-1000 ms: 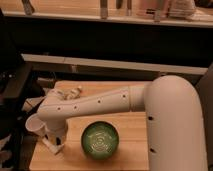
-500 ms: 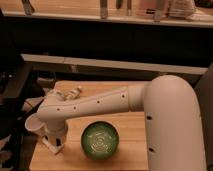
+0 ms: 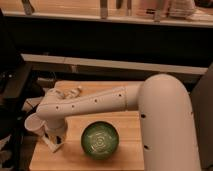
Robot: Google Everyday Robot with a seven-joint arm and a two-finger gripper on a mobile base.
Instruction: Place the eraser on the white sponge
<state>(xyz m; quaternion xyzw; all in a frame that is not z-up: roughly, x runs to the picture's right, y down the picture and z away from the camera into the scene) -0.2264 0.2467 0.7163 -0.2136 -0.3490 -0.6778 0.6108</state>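
Pincer [image 3: 54, 141] over wooden table

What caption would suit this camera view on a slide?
Robot arm reaches across a wooden table, its gripper low at the left edge, left of a green bowl.

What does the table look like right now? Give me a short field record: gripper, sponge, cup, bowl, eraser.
gripper: low over the table's front-left area, at the end of the white arm
white sponge: not distinguishable
paper cup: none seen
green bowl: front centre, right of the gripper, apart from it
eraser: not distinguishable
table: wooden top
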